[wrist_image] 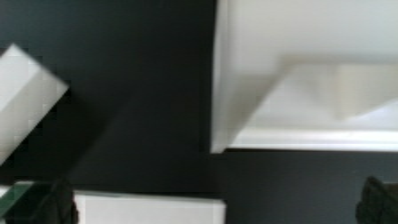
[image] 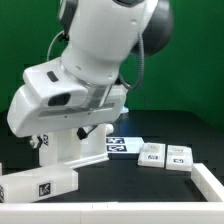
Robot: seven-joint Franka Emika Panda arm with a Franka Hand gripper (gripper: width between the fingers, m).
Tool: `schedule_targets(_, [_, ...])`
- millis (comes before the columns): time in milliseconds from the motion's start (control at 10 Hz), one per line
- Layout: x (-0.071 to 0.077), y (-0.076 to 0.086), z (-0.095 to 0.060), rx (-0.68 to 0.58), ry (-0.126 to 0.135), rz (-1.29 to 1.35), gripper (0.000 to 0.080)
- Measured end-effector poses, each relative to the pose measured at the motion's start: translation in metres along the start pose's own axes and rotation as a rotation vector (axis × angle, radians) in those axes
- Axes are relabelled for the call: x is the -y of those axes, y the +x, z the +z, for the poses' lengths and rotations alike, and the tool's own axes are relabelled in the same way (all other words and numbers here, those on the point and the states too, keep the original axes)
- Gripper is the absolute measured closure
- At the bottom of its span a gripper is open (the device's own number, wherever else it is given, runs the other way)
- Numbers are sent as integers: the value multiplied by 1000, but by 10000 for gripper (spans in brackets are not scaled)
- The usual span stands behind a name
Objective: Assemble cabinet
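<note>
In the wrist view my gripper (wrist_image: 206, 205) is open, its dark fingertips (wrist_image: 36, 205) far apart at the picture's edges. A white cabinet block (wrist_image: 151, 208) lies between them, close to one finger and clear of the other. A large white cabinet piece with an inner compartment (wrist_image: 302, 90) lies beyond, and another white piece (wrist_image: 25, 95) sits to the side. In the exterior view the robot hand (image: 60, 100) hangs low over an upright white cabinet piece (image: 68, 150); the fingers' dark tips show there.
A long white tagged block (image: 40, 186) lies at the front of the exterior view's left. The marker board (image: 125, 147) lies in the middle. Two small tagged pieces (image: 152, 153) (image: 180, 156) lie to the right, and a white piece (image: 206, 186) is at the front right.
</note>
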State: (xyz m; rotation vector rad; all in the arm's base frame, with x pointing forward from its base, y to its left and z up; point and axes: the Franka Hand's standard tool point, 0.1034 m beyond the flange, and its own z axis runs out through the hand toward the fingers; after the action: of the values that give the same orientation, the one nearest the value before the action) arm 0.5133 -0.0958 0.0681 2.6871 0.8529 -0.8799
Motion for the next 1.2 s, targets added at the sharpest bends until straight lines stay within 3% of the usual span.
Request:
schedule_targets(300, [7,6,8,149,27,-22,2])
schedule_targets(400, [-1,-5,18,231,50,0,2])
schedule_targets(500, [-11,-12,23,304,34,57,2])
schedule_targets(600, [-10,-9,25,314,14,125,2])
schedule_targets(1000, [-8,-9,27,315,18,109,2])
schedule_targets(1200, [-8,-21,37,350,27,146,2])
